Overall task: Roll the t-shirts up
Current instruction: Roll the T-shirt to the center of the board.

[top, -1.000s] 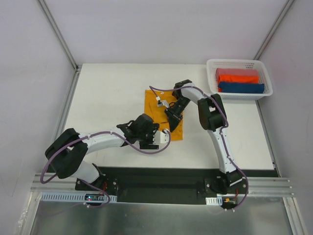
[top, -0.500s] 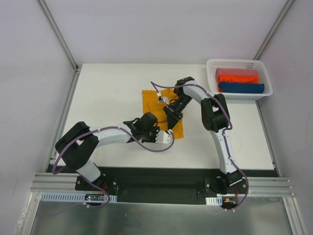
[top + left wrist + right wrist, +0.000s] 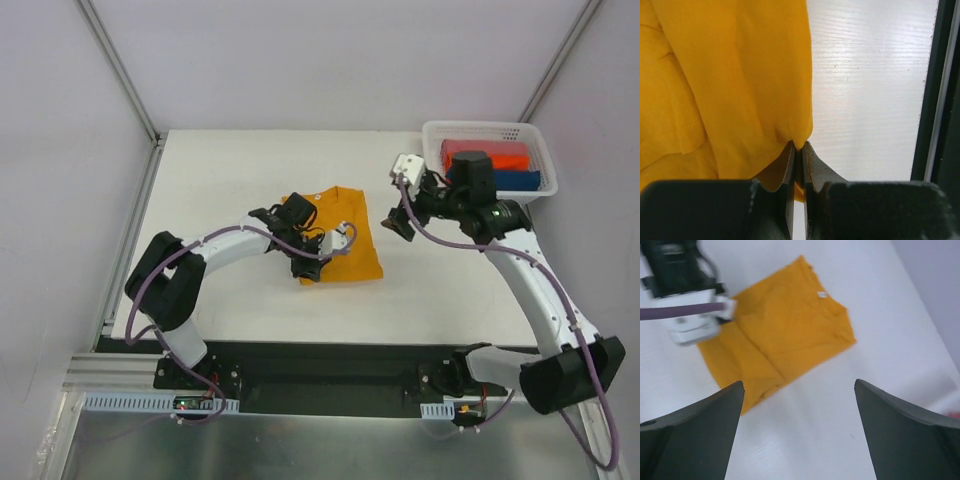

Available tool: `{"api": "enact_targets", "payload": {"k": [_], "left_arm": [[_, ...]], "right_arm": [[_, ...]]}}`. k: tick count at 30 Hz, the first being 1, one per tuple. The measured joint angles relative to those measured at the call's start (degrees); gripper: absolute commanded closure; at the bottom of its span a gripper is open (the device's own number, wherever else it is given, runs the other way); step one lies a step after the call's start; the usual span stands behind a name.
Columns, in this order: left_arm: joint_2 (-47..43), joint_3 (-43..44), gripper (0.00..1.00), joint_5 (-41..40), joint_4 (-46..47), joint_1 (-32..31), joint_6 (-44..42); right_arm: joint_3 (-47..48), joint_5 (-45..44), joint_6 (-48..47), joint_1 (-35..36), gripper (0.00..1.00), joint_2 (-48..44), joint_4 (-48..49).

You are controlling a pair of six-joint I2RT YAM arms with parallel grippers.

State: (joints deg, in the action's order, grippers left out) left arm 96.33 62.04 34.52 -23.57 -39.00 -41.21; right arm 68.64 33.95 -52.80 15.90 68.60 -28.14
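So the mustard t-shirt (image 3: 352, 235) is lying on the white table (image 3: 230, 180), well to the left of the mesh basket (image 3: 485, 126) and closer to the arm bases than the basket is. It's folded into a rough rectangle and looks a bit rumpled. The right wrist view picks up its small white tag (image 3: 822, 294) near one edge.

The left gripper (image 3: 308, 268) is on the shirt corner farthest from the basket. In its own wrist view the fingers (image 3: 790, 165) are pressed tight together with a pinch of yellow cloth caught between them, so it's clamped on the shirt.

The right gripper (image 3: 398, 222) sits between the shirt and the basket, apart from both and closer to the shirt. Its fingers (image 3: 715, 415) are spread wide and it's gripping nothing. It looks lifted off the table, though from the top view I can't say for sure.

Inside the basket there's a red-orange t-shirt (image 3: 505, 158) with a dark blue t-shirt (image 3: 525, 180) just beside it. The right arm covers part of the basket.
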Motion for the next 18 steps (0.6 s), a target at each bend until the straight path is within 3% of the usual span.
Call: {"api": "enact_targets", "payload": {"k": [3, 7, 9, 18], "left_arm": [[2.3, 2.4, 0.99, 4.9, -2.2, 3.6, 3.4], [4.0, 3.4, 0.98, 9.0, -4.0, 7.0, 6.4], [4.4, 3.6, 0.98, 10.5, -4.4, 7.6, 7.4], [5.6, 4.5, 0.97, 14.8, -6.6, 7.5, 9.1]], "right_arm": [[-0.1, 0.2, -3.9, 8.3, 0.04, 3.3, -1.2], [-19.8, -1.3, -7.9, 15.6, 0.04, 2.7, 2.6], [-24.9, -3.0, -9.3, 17.2, 0.04, 3.0, 2.3], [-21.0, -4.6, -11.9, 19.1, 0.04, 7.6, 12.0]]}}
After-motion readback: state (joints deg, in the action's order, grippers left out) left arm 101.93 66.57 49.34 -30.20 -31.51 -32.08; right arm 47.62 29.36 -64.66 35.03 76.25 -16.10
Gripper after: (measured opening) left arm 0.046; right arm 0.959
